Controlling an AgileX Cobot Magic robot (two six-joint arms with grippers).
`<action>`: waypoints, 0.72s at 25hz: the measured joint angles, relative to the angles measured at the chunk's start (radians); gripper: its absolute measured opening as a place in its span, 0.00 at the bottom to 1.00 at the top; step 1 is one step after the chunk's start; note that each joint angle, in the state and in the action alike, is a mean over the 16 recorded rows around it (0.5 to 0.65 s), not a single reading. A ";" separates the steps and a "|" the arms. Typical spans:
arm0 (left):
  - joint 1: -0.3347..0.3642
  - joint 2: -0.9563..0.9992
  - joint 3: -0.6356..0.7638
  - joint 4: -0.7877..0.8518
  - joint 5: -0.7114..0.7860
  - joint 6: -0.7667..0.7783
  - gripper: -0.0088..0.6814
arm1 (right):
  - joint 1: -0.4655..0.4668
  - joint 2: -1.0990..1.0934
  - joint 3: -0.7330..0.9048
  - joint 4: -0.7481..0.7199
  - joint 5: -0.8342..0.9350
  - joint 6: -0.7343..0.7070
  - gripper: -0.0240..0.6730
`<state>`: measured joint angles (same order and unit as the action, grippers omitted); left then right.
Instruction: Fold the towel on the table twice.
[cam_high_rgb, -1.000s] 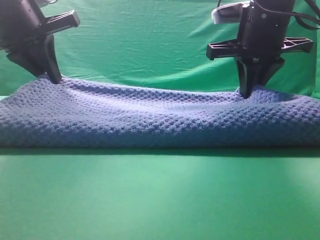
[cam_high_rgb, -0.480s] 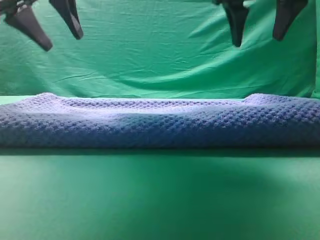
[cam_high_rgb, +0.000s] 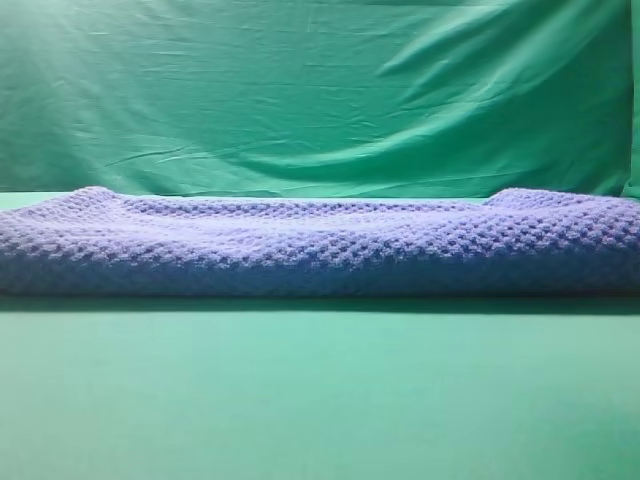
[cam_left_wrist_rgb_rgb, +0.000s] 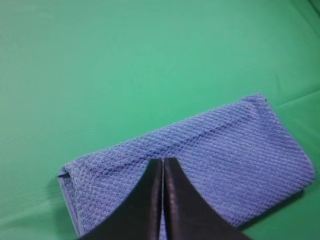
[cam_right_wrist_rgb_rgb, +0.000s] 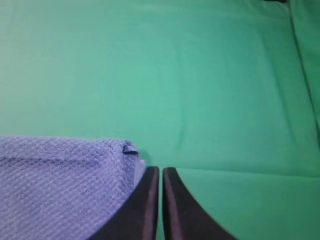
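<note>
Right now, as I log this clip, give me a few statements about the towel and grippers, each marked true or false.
1. The towel lies folded on the table. True.
2. The left gripper grips a towel corner. False: its jaws are shut on nothing, above the towel.
3. The right gripper is shut. True.
4. Both arms show in the exterior high view. False: neither appears there.
5. A second cloth rests on the towel. False: nothing lies on it.

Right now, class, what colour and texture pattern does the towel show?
Blue-grey to periwinkle, with a bumpy waffle-knit pattern on the towel; clearest in the exterior high view.
</note>
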<state>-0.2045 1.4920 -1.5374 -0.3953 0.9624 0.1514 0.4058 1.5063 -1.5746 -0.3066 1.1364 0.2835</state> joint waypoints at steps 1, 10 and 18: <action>0.000 -0.030 0.002 0.003 0.011 0.004 0.02 | 0.000 -0.036 0.011 0.005 0.010 -0.004 0.05; 0.000 -0.376 0.211 0.008 -0.005 0.056 0.01 | 0.000 -0.400 0.240 0.091 -0.016 -0.090 0.03; 0.000 -0.750 0.558 -0.024 -0.115 0.112 0.01 | 0.000 -0.748 0.576 0.177 -0.174 -0.184 0.03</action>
<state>-0.2045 0.7425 -0.9790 -0.4195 0.8478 0.2636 0.4058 0.7584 -0.9988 -0.1300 0.9625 0.0998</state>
